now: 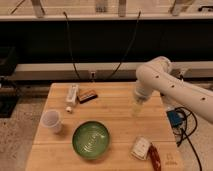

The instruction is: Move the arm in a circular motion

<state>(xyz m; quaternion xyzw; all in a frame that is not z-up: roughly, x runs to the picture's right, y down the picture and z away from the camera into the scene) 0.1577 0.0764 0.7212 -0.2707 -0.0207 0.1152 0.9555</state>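
The white arm [170, 85] of thick tubular segments with small dark holes reaches in from the right over the wooden table [115, 120]. Its elbow joint sits high at the right rear of the table. The forearm points down to a slim pale-yellowish gripper [136, 108] that hangs just above the table's right-centre. It holds nothing that I can see.
A green bowl [91, 139] sits at front centre, a white cup [51, 121] at the left. A white tube [72, 93], a dark bar [87, 96] and a small white piece [68, 109] lie at the back left. A white packet [140, 148] and red packet [154, 157] lie front right. Cables and a blue box [175, 118] sit off the right edge.
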